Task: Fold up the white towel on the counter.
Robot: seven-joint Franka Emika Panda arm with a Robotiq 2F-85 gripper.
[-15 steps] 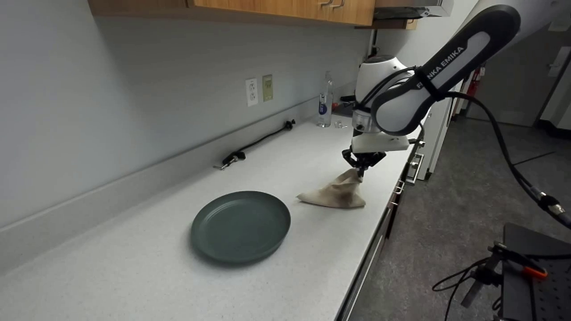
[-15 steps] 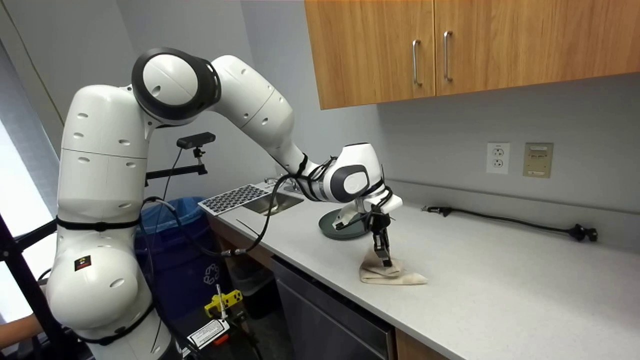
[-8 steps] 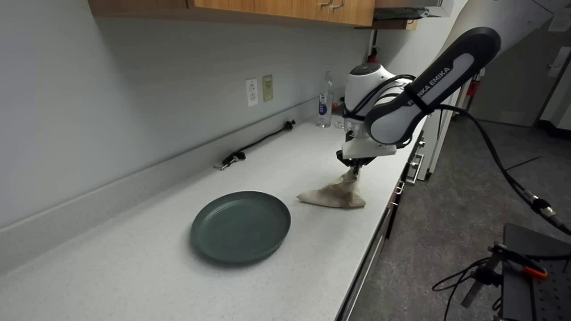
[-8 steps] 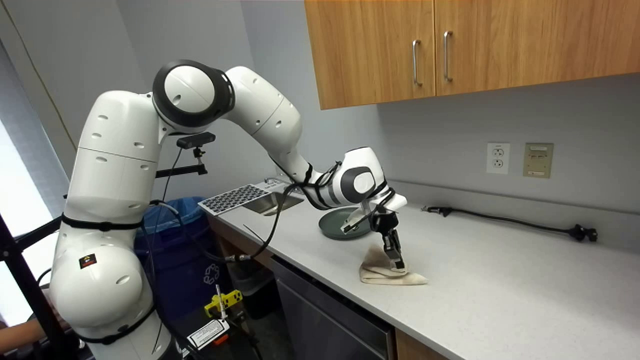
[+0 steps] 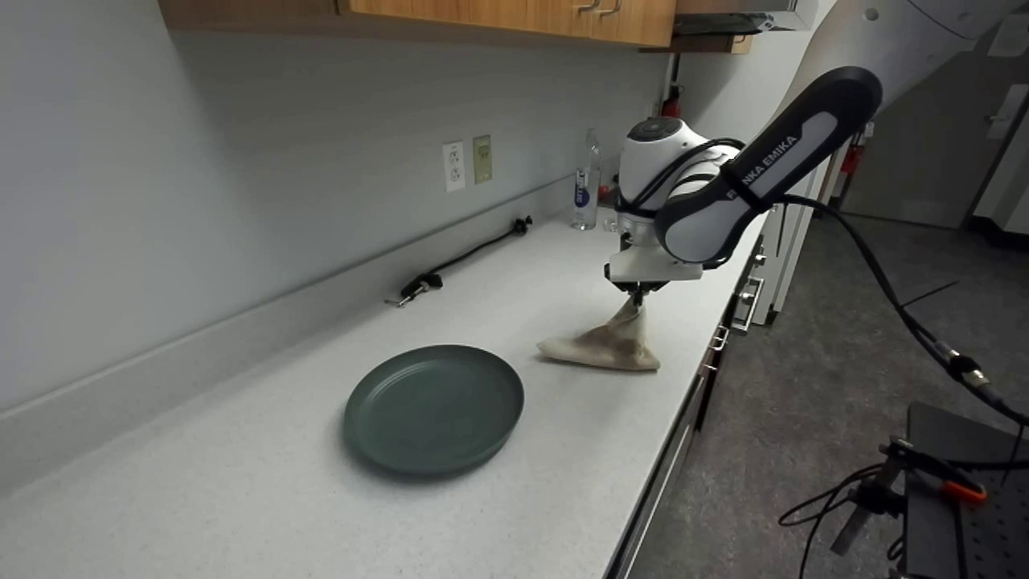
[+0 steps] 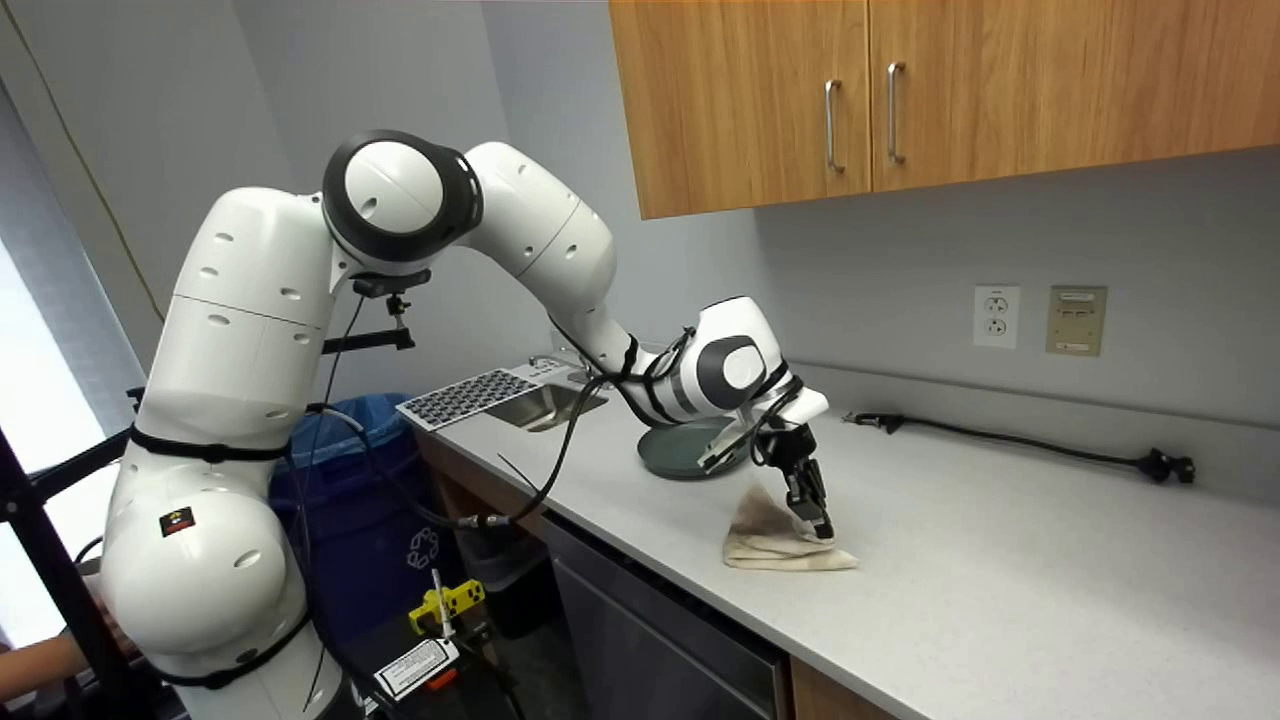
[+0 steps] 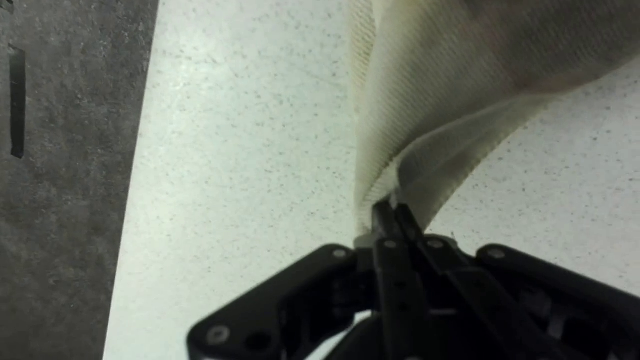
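Towel point(image 5: 609, 347): gripped, the fingers point(image 7: 384, 220) clamped together on a raised fold, the base resting on the counter point(image 5: 265, 490).

Wrist view, left to right: floor point(image 7: 60, 225) at 9 o'clock, counter, then the towel, fanning from the fingertips toward 12 through 2 o'clock. Cloth also shows to either side of the tips.

In an exterior view, left to right: plate point(image 5: 434, 410) at the towel's 8 o'clock, near but apart; cord point(image 5: 474, 252) at 10 o'clock; bottle point(image 5: 585, 193), upright, about 12 o'clock; towel, stained brown, peaked under the gripper point(image 5: 639, 301), its sides sloping from the fingertips to 8 o'clock and to between 5 and 6 o'clock.

In an exterior view, left to right: sink point(image 6: 535, 410) at 10 o'clock from the towel; plate between 10 and 11; most cloth lying from 7 to 10 o'clock of the fingertips, one corner pointing between 4 and 5; cord at 2 o'clock.
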